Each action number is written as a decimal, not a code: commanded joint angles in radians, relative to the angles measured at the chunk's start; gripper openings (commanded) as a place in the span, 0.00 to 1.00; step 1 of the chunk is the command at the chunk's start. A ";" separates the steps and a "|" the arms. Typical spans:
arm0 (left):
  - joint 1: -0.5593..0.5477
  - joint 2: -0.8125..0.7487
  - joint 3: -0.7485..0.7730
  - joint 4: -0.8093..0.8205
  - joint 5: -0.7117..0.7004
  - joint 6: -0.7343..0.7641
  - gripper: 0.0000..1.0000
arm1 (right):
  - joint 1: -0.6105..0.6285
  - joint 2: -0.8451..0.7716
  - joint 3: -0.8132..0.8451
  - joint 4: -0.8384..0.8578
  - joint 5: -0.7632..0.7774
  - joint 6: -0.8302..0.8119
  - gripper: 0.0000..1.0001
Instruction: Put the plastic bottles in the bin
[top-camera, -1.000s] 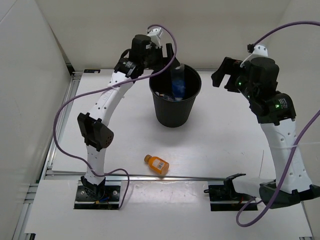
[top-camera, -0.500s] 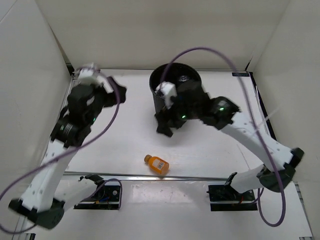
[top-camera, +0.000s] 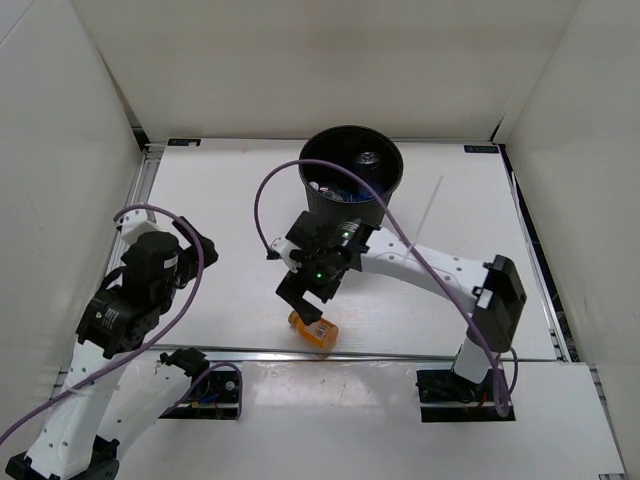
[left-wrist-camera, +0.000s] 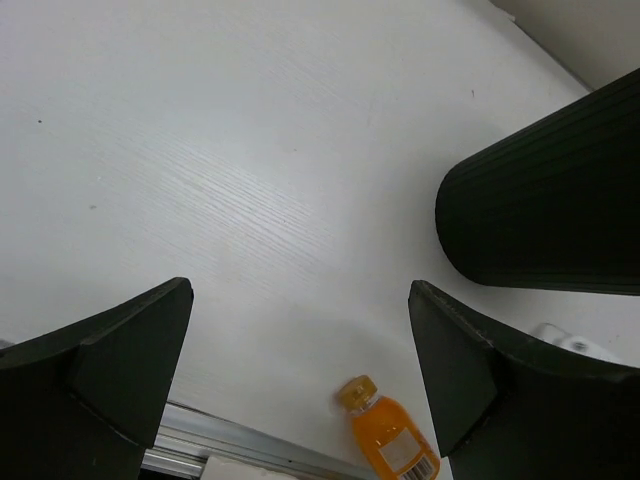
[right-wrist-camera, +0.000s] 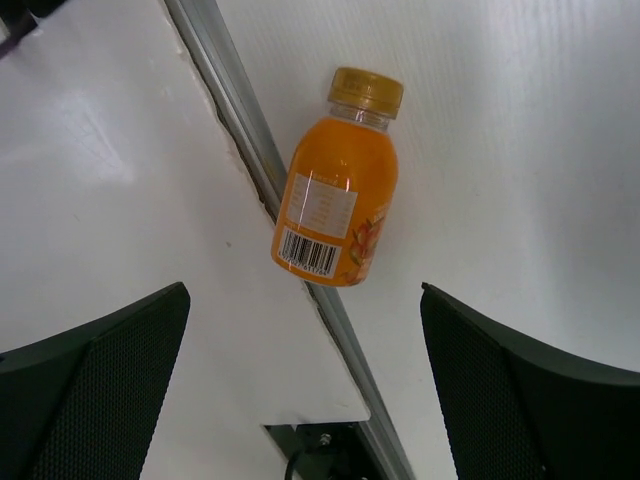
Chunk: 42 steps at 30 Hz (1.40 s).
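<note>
Top view: the bin (top-camera: 325, 155) is seen upright at 12 o'clock on the white worktop (top-camera: 470, 230), near the back wall. Inside it, bottles (top-camera: 362, 165) are made out: a clear one w/ pale cap and sth. blue at the near rim; the exact count cannot be told.

One orange bottle (top-camera: 314, 331) is left outside, on its side at approx. 6 o'clock from the bin, near the front edge. Its cap is pointed to 10 o'clock and its base end is laid against the metal rail (top-camera: 400, 353) along that edge.

The right pincer (top-camera: 305, 305) is held directly above the orange bottle, the arm stretched across in front of the bin. In the right wrist view the pincer (right-wrist-camera: 305, 290) is spread wide, w/ nothing gripped. The bottle (right-wrist-camera: 335, 195) is seen between and beyond the fingers (right-wrist-camera: 100, 380), untouched, label and barcode up. The rail (right-wrist-camera: 225, 110) is crossed by its base.

The left pincer (top-camera: 195, 245) is held at approx. 8 o'clock from the bin, well apart from it, over bare worktop. In its own view the pincer (left-wrist-camera: 300, 288) is likewise spread wide and empty. The bin's ribbed wall (left-wrist-camera: 540, 210) is shown at 2 o'clock and the orange bottle (left-wrist-camera: 392, 440) at 5 o'clock.
</note>
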 joint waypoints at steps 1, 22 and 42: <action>0.001 -0.031 0.055 -0.071 -0.061 -0.025 1.00 | 0.006 0.068 0.017 -0.035 -0.047 0.025 0.99; 0.001 -0.062 0.175 -0.275 -0.084 -0.068 1.00 | 0.059 0.381 -0.032 0.021 0.100 0.168 0.91; 0.001 -0.122 0.201 -0.262 -0.272 -0.059 1.00 | 0.023 0.163 0.723 -0.385 0.570 0.333 0.41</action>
